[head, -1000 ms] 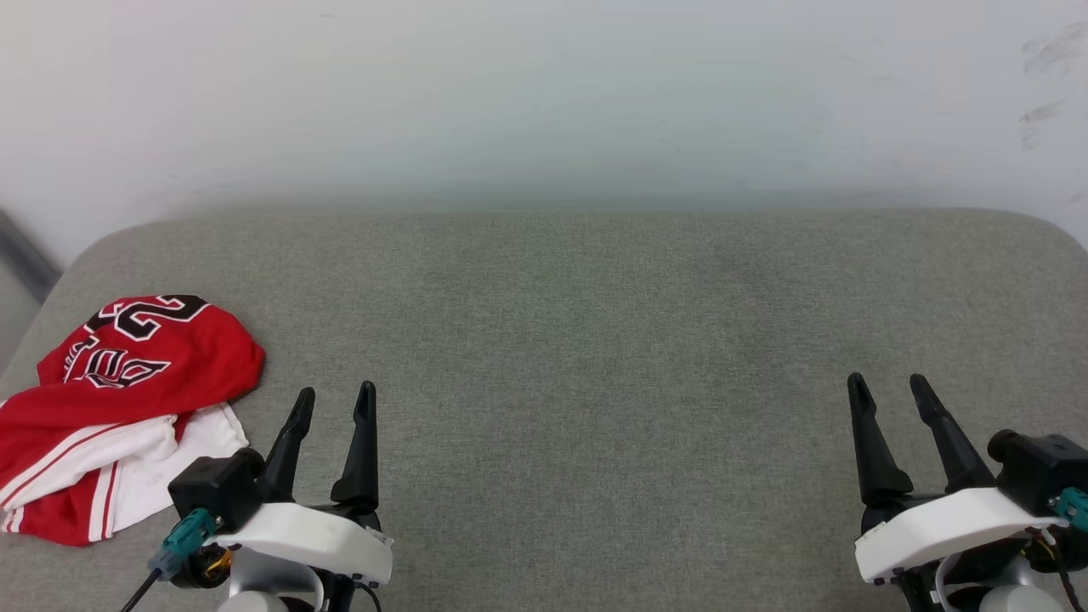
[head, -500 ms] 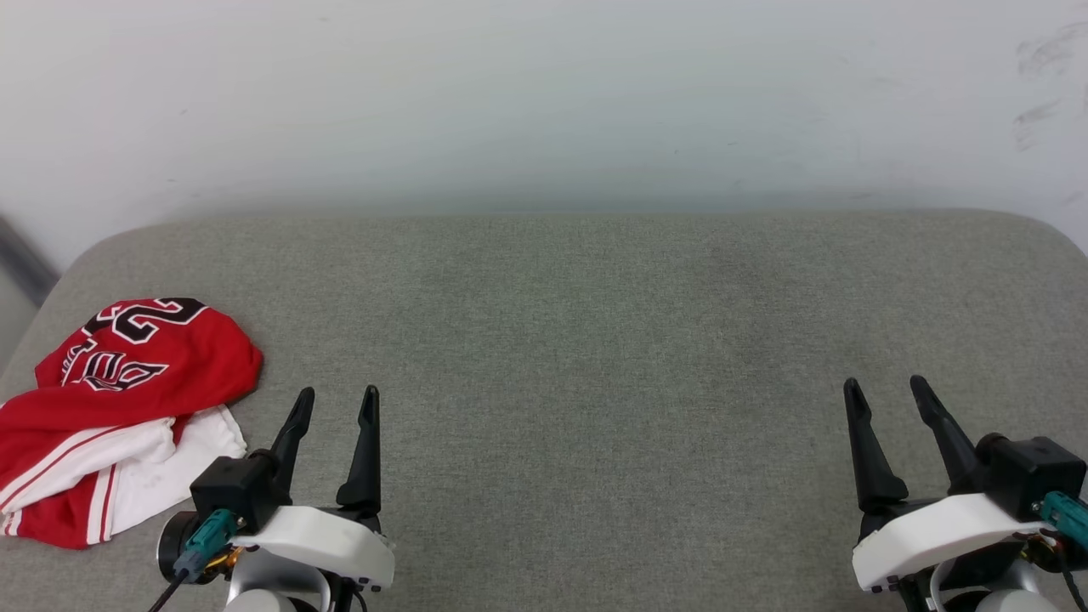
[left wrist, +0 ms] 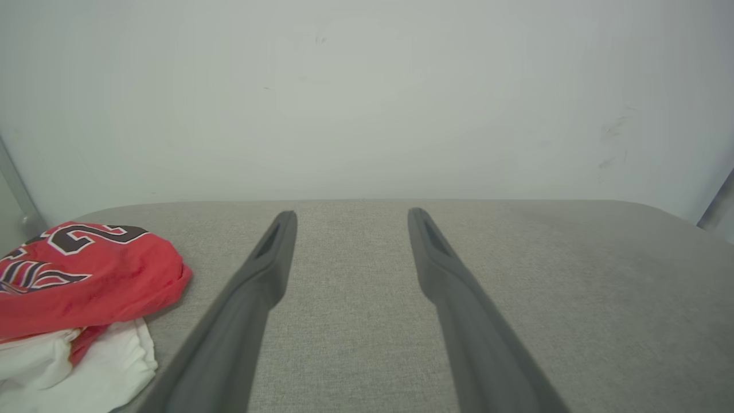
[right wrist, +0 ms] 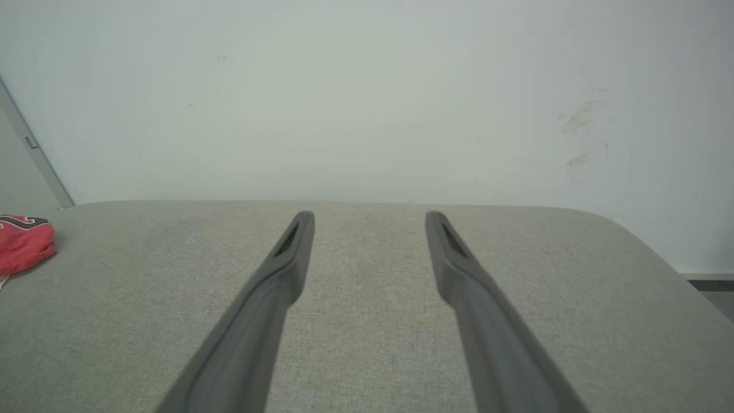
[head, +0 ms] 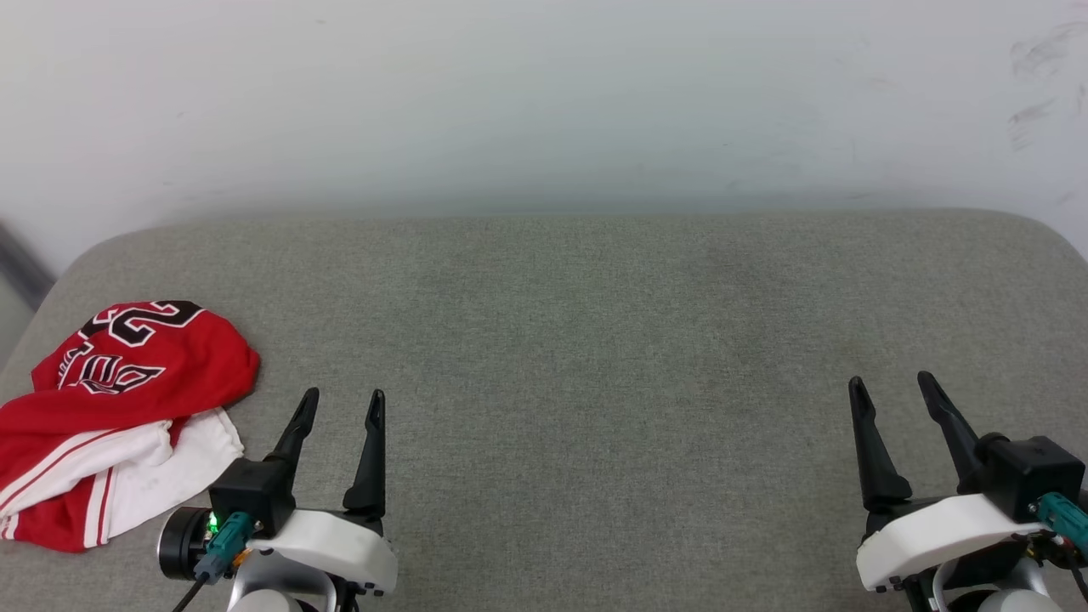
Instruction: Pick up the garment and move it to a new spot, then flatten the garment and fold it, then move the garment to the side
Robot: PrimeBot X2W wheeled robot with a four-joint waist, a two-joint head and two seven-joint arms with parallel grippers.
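- The garment, a red jersey with white sleeves and a black number, lies crumpled on the grey padded surface, at about 8 o'clock in the head view.
- The left gripper has its fingers spread apart and empty; the garment is near, at its 9 o'clock, not touching.
- The right gripper, at 4 o'clock, is also spread wide and empty, well apart from the garment.

Garment red, white sleeves, striped trim, black lettering; cushion grey-green.

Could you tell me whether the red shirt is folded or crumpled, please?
Crumpled: the shirt lies bunched in a heap, its red cloth rumpled over the white part.
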